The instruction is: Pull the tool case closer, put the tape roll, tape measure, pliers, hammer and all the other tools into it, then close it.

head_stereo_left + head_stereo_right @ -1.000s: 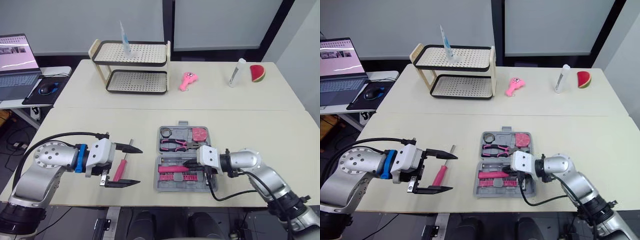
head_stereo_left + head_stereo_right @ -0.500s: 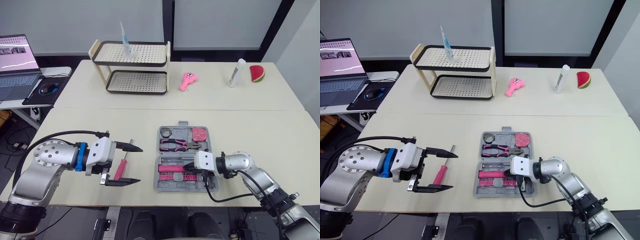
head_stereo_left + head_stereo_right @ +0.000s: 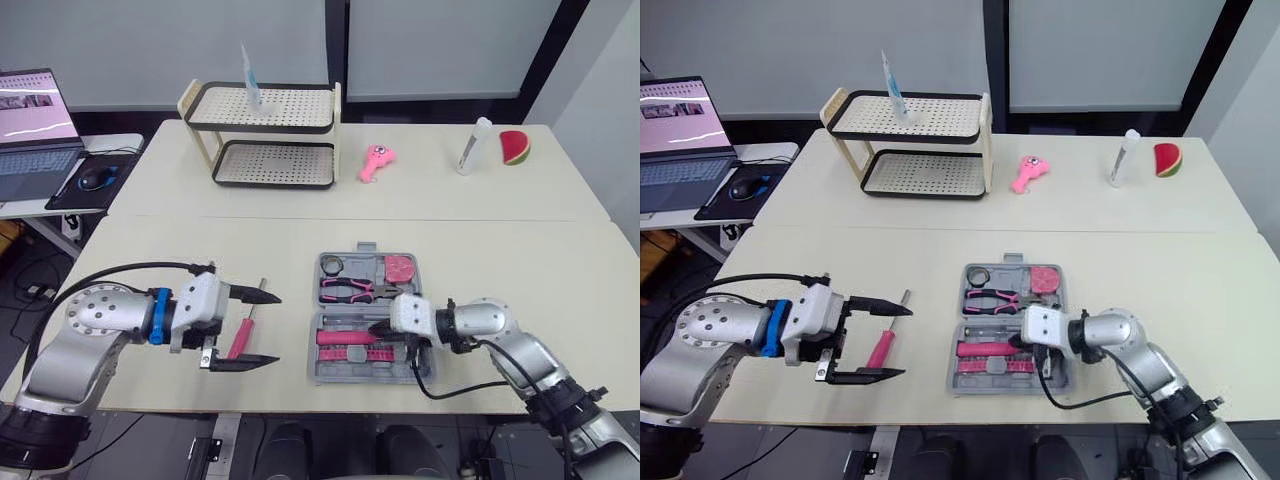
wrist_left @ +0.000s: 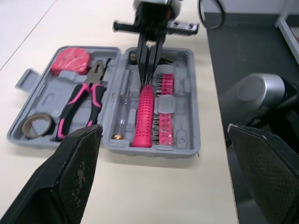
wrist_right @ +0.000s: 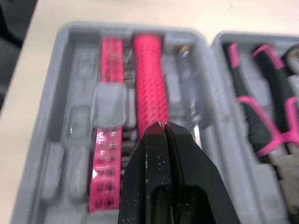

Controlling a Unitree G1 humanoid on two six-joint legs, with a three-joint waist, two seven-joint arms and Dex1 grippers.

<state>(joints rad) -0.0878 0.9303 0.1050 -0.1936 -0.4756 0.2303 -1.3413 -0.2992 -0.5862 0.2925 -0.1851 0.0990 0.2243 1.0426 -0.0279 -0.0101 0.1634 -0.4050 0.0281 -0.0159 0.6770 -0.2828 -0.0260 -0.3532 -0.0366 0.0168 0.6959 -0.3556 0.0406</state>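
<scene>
The grey tool case lies open at the table's near middle. Its far half holds the tape roll, pink-handled pliers and pink tape measure. The near half holds the pink-handled hammer and a strip of bits. My right gripper is shut with nothing in it, its tips just over the hammer handle. A pink-handled screwdriver lies on the table left of the case. My left gripper is wide open, held well above the table near the screwdriver.
At the back stand a two-tier rack, a pink toy, a white bottle and a watermelon slice. A laptop sits on a side table at the left. The case lies close to the table's front edge.
My right gripper has shifted slightly over the case's near half and stays shut. The left gripper and the screwdriver have not moved.
</scene>
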